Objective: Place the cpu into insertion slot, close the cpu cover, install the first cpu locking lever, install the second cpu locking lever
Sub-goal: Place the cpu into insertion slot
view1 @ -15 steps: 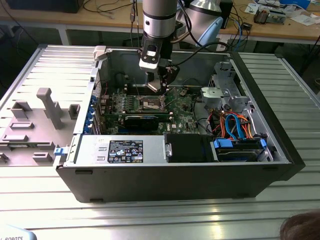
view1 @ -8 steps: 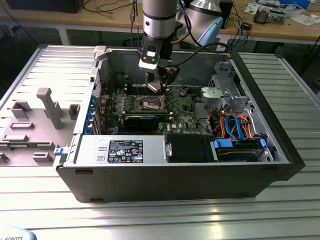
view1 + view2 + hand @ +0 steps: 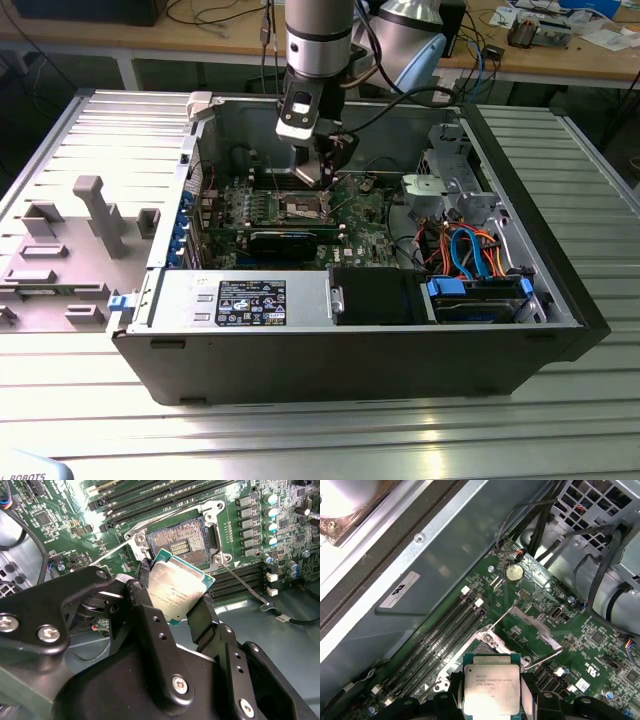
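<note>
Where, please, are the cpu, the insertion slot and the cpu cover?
cpu (image 3: pixel 181 587): second wrist view, on its metal top.
insertion slot (image 3: pixel 177 542): second wrist view, on its contact field.
cpu cover (image 3: pixel 540 626): first wrist view, on its frame bar.

Open computer case (image 3: pixel 350 360) surrounds the claw (image 3: pixel 327 178) | labelled power supply (image 3: pixel 250 300) before it | orange and blue cables (image 3: pixel 465 248) toward the exterior view's right | grey fixture tray (image 3: pixel 60 235) well apart, exterior view's left

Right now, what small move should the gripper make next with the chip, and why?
Probably ease the cpu toward the insertion slot and down: the gripper grips it by its edges, apart from the bare slot, and the cpu cover stands open.
</note>
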`<state>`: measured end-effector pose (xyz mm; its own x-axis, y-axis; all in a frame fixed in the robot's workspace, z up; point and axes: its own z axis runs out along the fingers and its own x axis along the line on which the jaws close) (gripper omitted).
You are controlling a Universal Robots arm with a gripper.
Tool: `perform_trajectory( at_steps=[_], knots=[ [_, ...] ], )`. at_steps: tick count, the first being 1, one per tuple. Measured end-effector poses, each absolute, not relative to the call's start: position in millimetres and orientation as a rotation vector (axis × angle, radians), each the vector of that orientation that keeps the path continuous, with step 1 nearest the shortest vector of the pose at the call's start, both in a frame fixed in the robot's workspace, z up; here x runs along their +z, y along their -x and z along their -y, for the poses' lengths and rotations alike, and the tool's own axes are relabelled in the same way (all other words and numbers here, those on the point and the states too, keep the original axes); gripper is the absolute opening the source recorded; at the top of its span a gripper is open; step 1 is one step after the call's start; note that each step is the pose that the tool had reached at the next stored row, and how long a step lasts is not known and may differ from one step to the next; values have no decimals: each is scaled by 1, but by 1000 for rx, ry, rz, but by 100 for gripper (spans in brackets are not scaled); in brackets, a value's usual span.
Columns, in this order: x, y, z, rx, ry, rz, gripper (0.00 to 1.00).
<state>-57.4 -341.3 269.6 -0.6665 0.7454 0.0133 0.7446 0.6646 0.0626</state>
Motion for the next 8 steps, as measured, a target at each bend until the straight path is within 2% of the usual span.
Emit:
perform_trajectory(
  at_steps=[3, 8],
  knots=[
    [270, 57, 341, 55, -1275, -2843, 55],
    [269, 57, 341, 47, -1288, -2834, 55]
  ],
)
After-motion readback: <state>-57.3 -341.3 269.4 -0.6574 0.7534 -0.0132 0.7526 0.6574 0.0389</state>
